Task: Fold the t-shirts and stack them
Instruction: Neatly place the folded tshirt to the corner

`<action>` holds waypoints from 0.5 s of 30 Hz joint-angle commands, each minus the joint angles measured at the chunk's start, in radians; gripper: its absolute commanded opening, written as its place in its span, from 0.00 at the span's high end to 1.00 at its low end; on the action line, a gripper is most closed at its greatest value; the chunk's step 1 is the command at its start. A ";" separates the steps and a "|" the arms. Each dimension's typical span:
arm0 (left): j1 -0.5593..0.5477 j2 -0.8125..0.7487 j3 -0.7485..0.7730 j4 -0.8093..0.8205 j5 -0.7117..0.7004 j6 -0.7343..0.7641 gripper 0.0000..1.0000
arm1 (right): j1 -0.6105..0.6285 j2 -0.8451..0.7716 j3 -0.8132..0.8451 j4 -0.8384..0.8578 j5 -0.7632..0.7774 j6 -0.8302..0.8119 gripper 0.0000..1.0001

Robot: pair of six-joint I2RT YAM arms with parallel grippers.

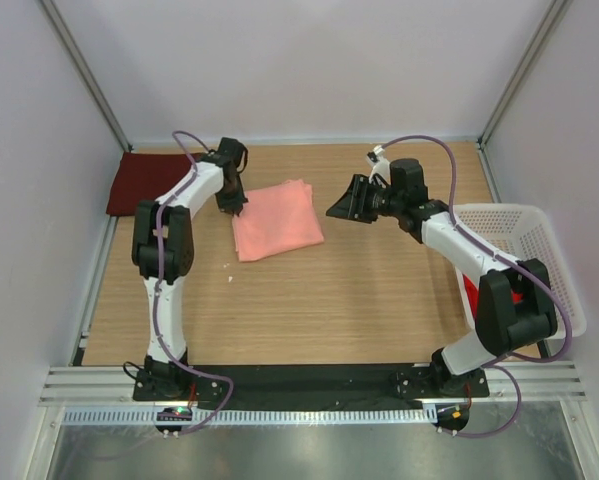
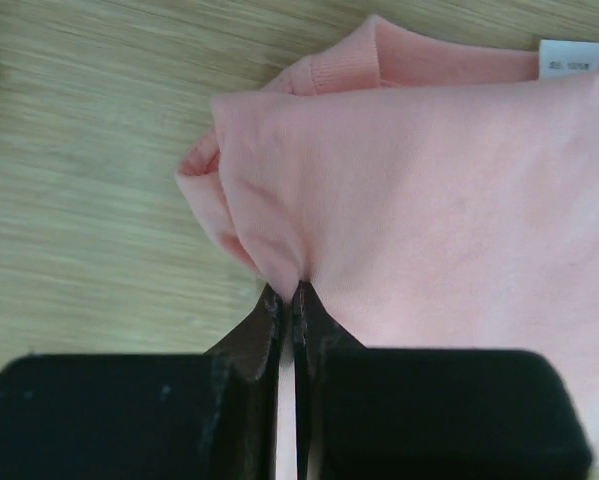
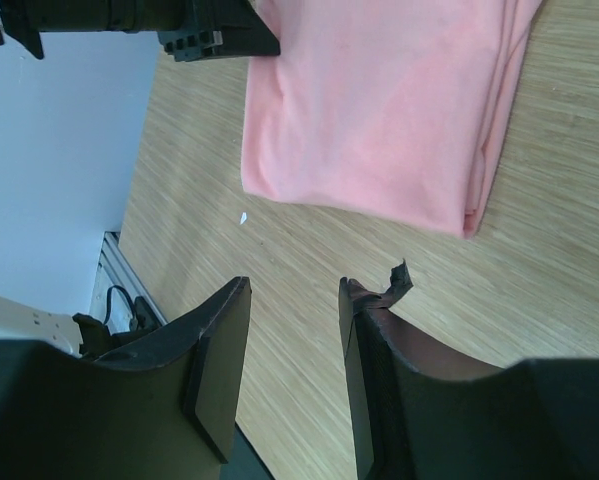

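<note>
Nearest the arm bases, a white perforated plastic basket point(image 1: 544, 228) sits at the right side of the pale wood-grain table point(image 1: 359, 300). A bright red t-shirt point(image 1: 470, 294) shows inside it, half hidden by the right arm, so it looks not yet folded. At mid-table the salmon-pink t-shirt point(image 1: 277, 220) lies folded into a soft, roughly square packet of smooth knit. Its layered edges, ribbed collar and white label show in the left wrist view. The left gripper point(image 2: 287, 296) is clamped on a pinch of cloth at its far left corner. The right gripper point(image 3: 294, 290) hangs just right of the shirt, jaws apart and empty. Farthest, in the back left corner, the dark maroon t-shirt point(image 1: 144, 182) lies as a flat folded rectangle. I judge two shirts folded, with the pink one to be stacked and the red one left to do.
</note>
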 commanded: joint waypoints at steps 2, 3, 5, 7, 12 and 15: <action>-0.001 -0.065 0.116 -0.144 -0.166 0.035 1.00 | 0.006 -0.035 0.004 0.024 0.011 -0.008 0.52; 0.000 -0.060 0.151 -0.173 -0.182 0.043 1.00 | 0.006 -0.037 0.007 0.019 0.013 -0.010 0.53; 0.000 -0.057 0.191 -0.201 -0.225 0.077 1.00 | 0.006 -0.041 0.009 0.016 0.017 -0.014 0.53; 0.000 -0.045 0.257 -0.239 -0.288 0.138 1.00 | 0.005 -0.050 0.009 0.012 0.022 -0.016 0.52; 0.003 -0.002 0.402 -0.276 -0.416 0.268 1.00 | 0.005 -0.066 0.007 0.015 0.037 -0.020 0.52; 0.012 0.027 0.472 -0.273 -0.469 0.348 1.00 | 0.005 -0.067 0.015 0.004 0.051 -0.036 0.53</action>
